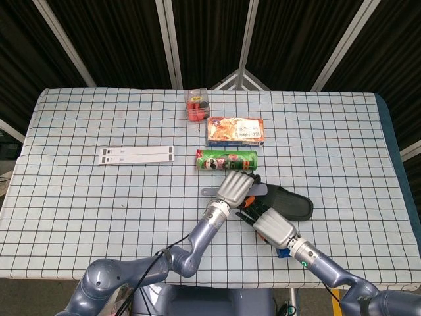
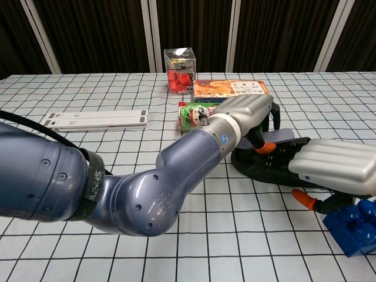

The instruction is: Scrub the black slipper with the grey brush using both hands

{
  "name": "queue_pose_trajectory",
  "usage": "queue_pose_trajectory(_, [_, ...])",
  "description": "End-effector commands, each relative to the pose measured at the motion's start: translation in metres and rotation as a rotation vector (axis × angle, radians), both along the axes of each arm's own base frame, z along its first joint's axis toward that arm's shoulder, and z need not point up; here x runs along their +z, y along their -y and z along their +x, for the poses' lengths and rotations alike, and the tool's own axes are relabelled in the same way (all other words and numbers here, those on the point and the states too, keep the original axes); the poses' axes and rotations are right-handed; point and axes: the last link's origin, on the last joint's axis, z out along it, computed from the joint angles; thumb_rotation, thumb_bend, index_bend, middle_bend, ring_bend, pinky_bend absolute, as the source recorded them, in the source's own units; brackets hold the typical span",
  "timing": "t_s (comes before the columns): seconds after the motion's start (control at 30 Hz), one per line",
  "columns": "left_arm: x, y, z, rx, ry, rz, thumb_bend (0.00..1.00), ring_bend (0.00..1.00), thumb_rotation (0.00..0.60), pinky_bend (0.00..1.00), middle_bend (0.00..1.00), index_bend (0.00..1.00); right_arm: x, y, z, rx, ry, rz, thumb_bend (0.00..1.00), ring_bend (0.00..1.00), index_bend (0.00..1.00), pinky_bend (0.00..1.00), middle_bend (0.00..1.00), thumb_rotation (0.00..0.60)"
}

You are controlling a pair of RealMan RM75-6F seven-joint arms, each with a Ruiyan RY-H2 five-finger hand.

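The black slipper [image 1: 295, 205] [image 2: 262, 168] lies flat on the checked cloth, right of centre. My left hand [image 1: 235, 189] [image 2: 249, 112] grips the grey brush [image 1: 258, 190] [image 2: 281, 137] and holds it over the slipper's near-left end. The brush's handle tip [image 1: 207, 193] sticks out to the left. My right hand [image 1: 275, 226] [image 2: 335, 167] lies over the slipper's near end, its dark fingers on top, holding it, and its orange-tipped thumb clear of it in front. Where the brush meets the slipper is hidden by the left hand.
A green chip can [image 1: 225, 160] [image 2: 192, 114] lies just behind the hands. An orange box [image 1: 235, 130] [image 2: 231, 88] and a clear box of red pieces [image 1: 196, 104] [image 2: 180, 70] stand further back. A white strip [image 1: 137, 155] lies at left. A blue block [image 1: 283, 252] [image 2: 353, 227] sits beside my right wrist.
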Motion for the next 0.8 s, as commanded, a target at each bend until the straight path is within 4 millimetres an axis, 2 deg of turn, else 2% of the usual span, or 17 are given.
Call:
queue_pose_trajectory(0.03, [-0.001, 0.001, 0.000, 0.002, -0.003, -0.007, 0.64, 0.51, 0.600, 0.54, 0.62, 0.49, 0.000, 0.001, 0.000, -0.002, 0.000, -0.001, 0.74, 0.07, 0.00, 0.13, 0.12, 0.600])
queue_pose_trajectory(0.23, [0.000, 0.001, -0.005, 0.011, -0.042, 0.007, 0.64, 0.51, 0.600, 0.54, 0.62, 0.49, 0.000, 0.003, -0.003, -0.015, -0.003, 0.001, 0.74, 0.07, 0.00, 0.13, 0.12, 0.600])
queue_pose_trajectory(0.57, [0.019, 0.001, -0.015, 0.051, -0.141, 0.026, 0.64, 0.51, 0.600, 0.54, 0.62, 0.49, -0.003, 0.002, -0.006, -0.018, 0.005, 0.012, 0.74, 0.07, 0.00, 0.13, 0.12, 0.600])
queue_pose_trajectory(0.8, [0.030, 0.005, -0.002, 0.018, -0.077, 0.036, 0.64, 0.51, 0.600, 0.54, 0.62, 0.49, -0.009, 0.000, -0.010, -0.027, -0.003, 0.031, 0.74, 0.07, 0.00, 0.13, 0.12, 0.600])
